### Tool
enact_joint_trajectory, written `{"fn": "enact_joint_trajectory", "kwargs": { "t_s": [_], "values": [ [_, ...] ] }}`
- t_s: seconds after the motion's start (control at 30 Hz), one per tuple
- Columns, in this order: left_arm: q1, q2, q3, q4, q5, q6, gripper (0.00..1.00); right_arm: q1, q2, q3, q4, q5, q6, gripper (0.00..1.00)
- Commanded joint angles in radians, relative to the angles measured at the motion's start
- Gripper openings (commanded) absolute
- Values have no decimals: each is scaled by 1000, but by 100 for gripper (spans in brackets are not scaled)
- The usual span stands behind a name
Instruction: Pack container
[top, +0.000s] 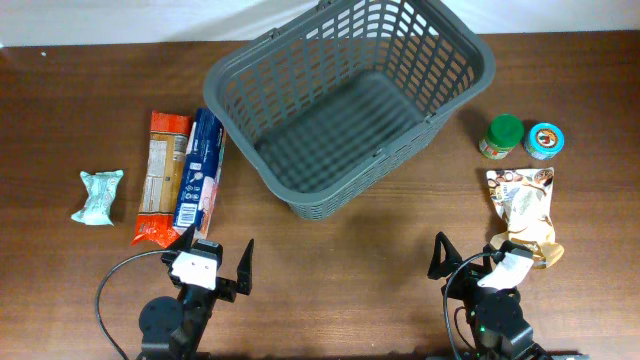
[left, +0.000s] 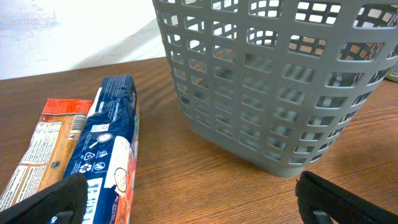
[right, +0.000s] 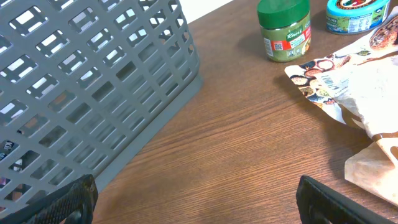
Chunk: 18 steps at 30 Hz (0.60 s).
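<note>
The left gripper (top: 216, 252) was open wide and held nothing. The right gripper (top: 470, 258) was open wide too, with nothing in it. Both were raised over the table (top: 330, 280).

The basket (top: 240, 62) stood on the table, in front of both grippers. It was ahead and to the right of the left gripper, and ahead and to the left of the right one. It was well apart from both. Nothing was inside it.

A blue pack (top: 200, 168) lay just in front of the left gripper's left finger. An orange pack (top: 160, 175) lay next to the blue pack, touching it on the far side from the basket. A small pale green bag (top: 98, 197) lay farther out to the left.

A crinkly snack bag (top: 522, 200) lay right by the right gripper's right finger. Past that bag stood a jar (top: 503, 137) with a green lid. A round tin (top: 545, 140) sat just to the right of the jar.
</note>
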Motion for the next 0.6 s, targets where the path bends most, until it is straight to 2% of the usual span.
{"fn": "enact_joint_trajectory", "kwargs": {
  "t_s": [0.0,0.3,0.43,0.57],
  "values": [
    [5,-10,-8,3,-11,-6,99,-6,-7,-8,0,5,5,99],
    [5,-10,-8,3,-11,-6,99,-6,-7,-8,3,32,5,99],
    [5,-10,-8,2,-5,-6,99,-6,-6,-8,-8,-112,5,99],
    [6,-2,35,69,-26,-14,99,-6,1,17,-42,-134,4,99]
  ]
}}
